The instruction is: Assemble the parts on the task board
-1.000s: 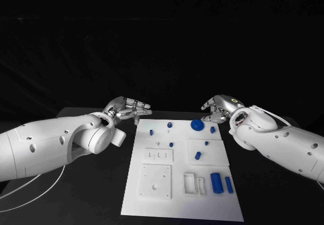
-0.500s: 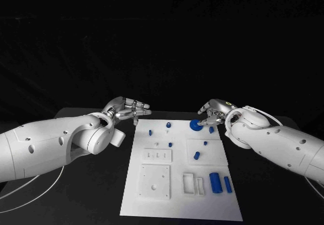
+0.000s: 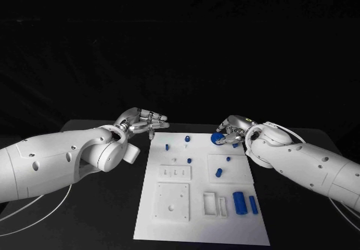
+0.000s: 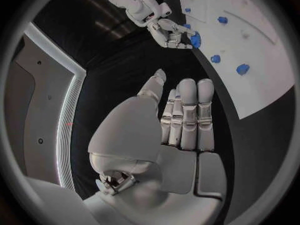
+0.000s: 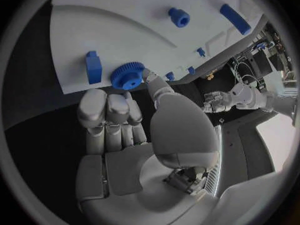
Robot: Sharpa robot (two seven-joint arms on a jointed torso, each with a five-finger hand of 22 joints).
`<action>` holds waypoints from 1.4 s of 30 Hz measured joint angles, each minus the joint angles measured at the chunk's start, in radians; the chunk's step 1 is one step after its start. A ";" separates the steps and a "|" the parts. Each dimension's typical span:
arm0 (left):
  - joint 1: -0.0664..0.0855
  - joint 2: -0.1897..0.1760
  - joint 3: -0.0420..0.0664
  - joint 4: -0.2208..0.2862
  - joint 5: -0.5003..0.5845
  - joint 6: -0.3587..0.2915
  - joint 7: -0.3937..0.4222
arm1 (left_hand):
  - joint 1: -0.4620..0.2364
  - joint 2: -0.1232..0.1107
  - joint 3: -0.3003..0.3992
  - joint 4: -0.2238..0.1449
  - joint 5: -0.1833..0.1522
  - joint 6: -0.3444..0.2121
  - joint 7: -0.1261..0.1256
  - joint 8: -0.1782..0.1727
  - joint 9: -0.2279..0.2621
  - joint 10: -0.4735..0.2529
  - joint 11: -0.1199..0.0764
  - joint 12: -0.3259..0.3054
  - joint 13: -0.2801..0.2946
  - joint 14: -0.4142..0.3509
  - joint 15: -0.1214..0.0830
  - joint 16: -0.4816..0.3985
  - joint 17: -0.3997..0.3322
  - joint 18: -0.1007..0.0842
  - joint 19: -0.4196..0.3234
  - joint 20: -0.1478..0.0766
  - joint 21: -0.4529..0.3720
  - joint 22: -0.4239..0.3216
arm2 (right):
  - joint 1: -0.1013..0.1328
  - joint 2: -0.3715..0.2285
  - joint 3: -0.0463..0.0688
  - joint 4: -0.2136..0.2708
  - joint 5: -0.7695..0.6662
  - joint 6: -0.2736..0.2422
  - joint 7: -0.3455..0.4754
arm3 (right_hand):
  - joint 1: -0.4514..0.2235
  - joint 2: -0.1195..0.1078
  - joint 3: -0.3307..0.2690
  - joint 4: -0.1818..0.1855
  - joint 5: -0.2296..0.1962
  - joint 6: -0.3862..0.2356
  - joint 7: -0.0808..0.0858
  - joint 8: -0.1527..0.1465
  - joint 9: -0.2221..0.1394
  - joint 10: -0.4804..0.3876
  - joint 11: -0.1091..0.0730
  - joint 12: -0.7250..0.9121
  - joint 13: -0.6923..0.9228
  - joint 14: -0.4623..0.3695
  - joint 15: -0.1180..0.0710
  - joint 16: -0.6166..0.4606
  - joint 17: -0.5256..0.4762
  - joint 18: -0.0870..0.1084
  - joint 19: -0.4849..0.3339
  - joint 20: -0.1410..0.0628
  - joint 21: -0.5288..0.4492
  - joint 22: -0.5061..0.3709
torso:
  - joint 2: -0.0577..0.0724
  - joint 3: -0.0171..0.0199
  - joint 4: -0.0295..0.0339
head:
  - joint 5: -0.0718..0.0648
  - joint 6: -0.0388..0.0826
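Observation:
The white task board [image 3: 174, 179] lies lengthwise in the middle of the black table. A blue gear [image 3: 217, 138] sits near the board's far right corner. My right hand [image 3: 232, 128] hovers right over it. In the right wrist view the thumb tip lies against the rim of the gear [image 5: 128, 75], while the fingers [image 5: 110, 110] stop just short, so nothing is gripped. My left hand [image 3: 143, 121] hangs off the board's far left corner with its fingers [image 4: 187, 110] straight and nothing in them. A small blue block [image 5: 94, 67] stands beside the gear.
Several blue parts are spread over the board: small pegs [image 3: 188, 138] at the far end, an oblong piece [image 3: 219, 172] on a raised plate, and two cylinders [image 3: 240, 203] near the front right. White recessed plates [image 3: 172, 202] sit at the front left.
My right hand has moved left and lower, from beside the board's far right corner onto the blue gear. The left hand has stayed put.

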 measured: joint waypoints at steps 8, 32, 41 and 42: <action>0.000 0.001 0.000 -0.001 -0.001 0.003 0.000 | 0.000 0.000 0.003 0.003 0.000 0.000 0.000 0.004 0.001 0.000 0.000 0.000 0.000 0.007 0.000 0.004 -0.003 0.005 0.004 0.004 -0.006 0.000 | -0.002 0.000 0.000 -0.004 -0.001 0.005 -0.004 | 0.003 0.003 0.011 0.007 0.000 0.019 -0.010 0.000 0.000 0.000 0.000 0.000 0.001 0.000 0.000 0.000 0.002 0.006 0.000 0.000 -0.005 0.004 | 0.000 0.0005 -0.0012 | 0.000 -0.003; 0.000 0.002 0.000 -0.005 -0.003 0.007 -0.004 | 0.000 0.000 0.008 0.003 0.000 0.000 0.000 0.004 0.001 0.000 0.000 0.000 0.000 0.021 0.000 0.021 -0.003 0.010 0.004 0.004 -0.005 0.001 | -0.004 -0.006 0.002 -0.002 -0.002 0.011 -0.012 | -0.042 0.015 0.163 -0.045 0.076 0.132 -0.036 -0.007 0.003 0.014 -0.015 0.005 0.013 0.004 -0.003 0.000 0.011 0.005 0.000 0.000 -0.005 0.010 | 0.000 0.0009 -0.0010 | -0.001 -0.010; 0.000 -0.002 0.000 -0.003 -0.004 0.007 -0.007 | 0.000 0.000 0.008 0.003 0.000 0.000 0.000 0.004 0.001 0.000 0.000 0.000 -0.001 0.021 0.000 0.020 -0.003 0.008 0.004 0.004 -0.005 0.001 | -0.011 -0.006 0.001 0.027 -0.053 -0.013 -0.022 | -0.044 0.018 0.218 -0.053 -0.009 0.143 -0.045 -0.004 0.004 0.018 -0.018 0.005 0.013 0.003 -0.010 0.000 0.011 0.000 -0.002 -0.006 -0.009 0.010 | 0.000 0.0006 -0.0020 | 0.001 -0.010; 0.000 -0.002 0.000 -0.003 -0.004 0.008 -0.007 | 0.000 0.000 0.008 0.003 0.000 0.000 0.000 0.004 0.001 0.000 0.000 0.000 -0.001 0.021 0.000 0.020 -0.003 0.007 0.004 0.004 -0.005 0.001 | -0.012 -0.006 0.000 0.032 -0.058 -0.020 -0.023 | -0.044 0.018 0.218 -0.053 -0.009 0.144 -0.046 -0.004 0.004 0.018 -0.018 0.005 0.013 0.003 -0.010 0.000 0.012 0.000 -0.001 -0.006 -0.009 0.010 | 0.000 0.0006 -0.0019 | 0.001 -0.010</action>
